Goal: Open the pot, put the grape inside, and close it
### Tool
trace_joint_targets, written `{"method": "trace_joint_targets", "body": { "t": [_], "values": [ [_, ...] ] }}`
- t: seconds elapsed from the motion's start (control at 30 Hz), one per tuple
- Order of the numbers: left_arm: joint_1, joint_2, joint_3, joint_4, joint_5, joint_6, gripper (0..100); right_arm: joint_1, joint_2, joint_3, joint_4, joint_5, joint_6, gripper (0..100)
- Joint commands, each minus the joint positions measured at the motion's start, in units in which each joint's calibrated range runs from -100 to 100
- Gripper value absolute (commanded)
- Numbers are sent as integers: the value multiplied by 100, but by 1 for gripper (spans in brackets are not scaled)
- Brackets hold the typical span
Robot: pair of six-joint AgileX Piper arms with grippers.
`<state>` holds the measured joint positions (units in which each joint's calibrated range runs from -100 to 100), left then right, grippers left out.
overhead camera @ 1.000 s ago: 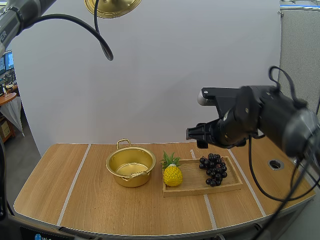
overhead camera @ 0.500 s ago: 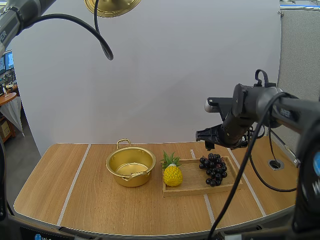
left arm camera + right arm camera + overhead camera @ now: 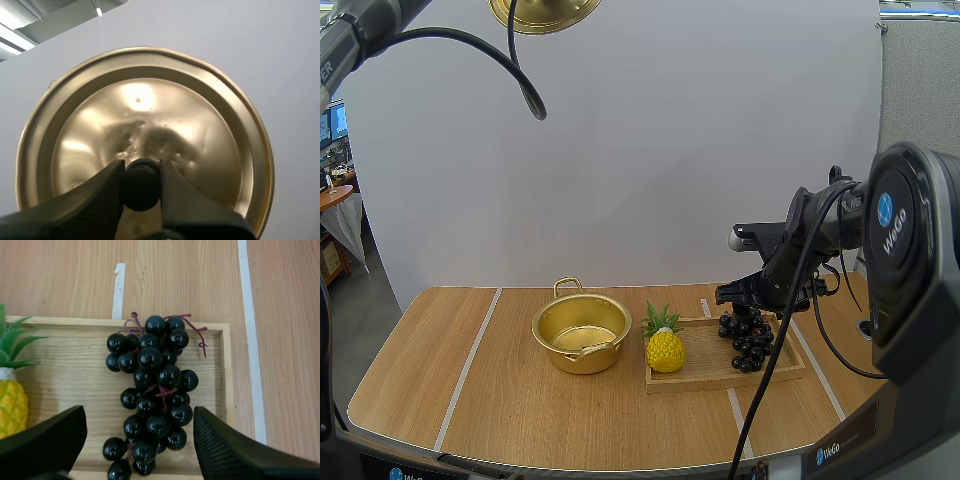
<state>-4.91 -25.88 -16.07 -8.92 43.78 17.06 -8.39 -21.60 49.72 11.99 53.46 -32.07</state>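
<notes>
Right claw (image 3: 136,426) spread open over grape bunch (image 3: 151,390); left claw (image 3: 141,173) gripping lid (image 3: 200,135) aloft; pot (image 3: 582,336) open, filling and closing left.

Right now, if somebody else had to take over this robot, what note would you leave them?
Left gripper: shut on the black knob of the lid, held high above the table.
Right gripper: open, just above the grape bunch on the wooden tray.
Pot: open on the table, left of the tray; a pineapple sits at the tray's left end.
Done: lid off.
Left: grasp the grapes, put them in the pot, replace the lid.
</notes>
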Motion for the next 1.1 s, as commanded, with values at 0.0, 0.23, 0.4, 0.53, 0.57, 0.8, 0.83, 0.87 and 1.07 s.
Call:
{"method": "trace_joint_targets", "body": {
  "t": [0.0,0.23,0.4,0.53,0.57,0.8,0.83,0.87,1.07],
  "values": [
    [-5,-31,-46,10,-193,-60,0,-23,132,-62,-66,-328,-79,100],
    [-5,-31,-46,10,-193,-60,0,-23,494,-141,-66,-455,-150,100],
    [-5,-31,-46,10,-193,-60,0,-23,725,-184,-66,-680,-172,100],
    [-5,-31,-46,10,-193,-60,0,-23,942,-184,-66,-842,-183,100],
    [-5,-31,-46,10,-193,-60,0,-23,987,-184,-66,-852,-183,100],
    [-5,-31,-46,10,-193,-60,0,-23,1374,-184,150,-998,-383,100],
    [-5,-31,-46,10,-193,-60,0,-23,1420,-184,149,-1032,-383,100],
    [-5,-31,-46,10,-193,-60,0,-23,1450,-184,149,-1061,-383,100],
    [-5,-31,-46,10,-193,-60,0,-23,1664,-184,149,-1193,-403,100]
  ]
}}
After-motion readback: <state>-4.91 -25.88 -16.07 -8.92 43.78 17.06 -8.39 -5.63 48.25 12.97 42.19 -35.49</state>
